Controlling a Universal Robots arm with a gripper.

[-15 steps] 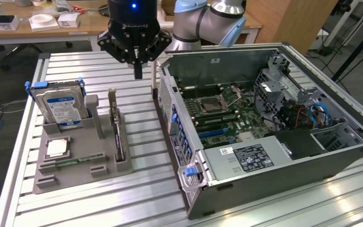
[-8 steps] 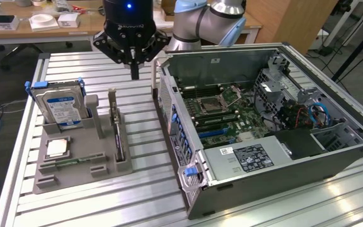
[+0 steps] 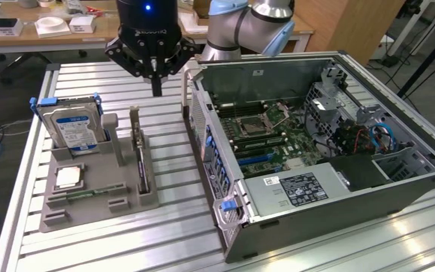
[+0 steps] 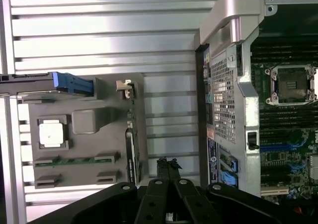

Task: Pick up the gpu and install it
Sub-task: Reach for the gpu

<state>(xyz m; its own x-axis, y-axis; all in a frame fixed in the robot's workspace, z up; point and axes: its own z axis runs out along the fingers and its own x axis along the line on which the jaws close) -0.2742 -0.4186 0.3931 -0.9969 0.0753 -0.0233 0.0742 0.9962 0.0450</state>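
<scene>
Here, in the exterior view, the gripper [image 3: 156, 90] hangs above the table [image 3: 89, 79], fingers pressed together and empty — the gpu [image 3: 136, 141] stands on edge in the grey holder [image 3: 81, 207], beside the case [image 3: 338, 187]. In the wrist view, the gripper [image 4: 168, 165] is near the gpu [image 4: 130, 152] — not touching.

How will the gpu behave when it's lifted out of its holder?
Probably stiff: the gpu stands on edge in the gray holder slot. Likely tippy once free, being so thin. Its bare board suggests fragility.

Exterior view looks down obliquely at the table [image 3: 127, 243]; wrist view — seemingly plumb — shares tray [image 4: 84, 119] and case [image 4: 231, 100].
</scene>
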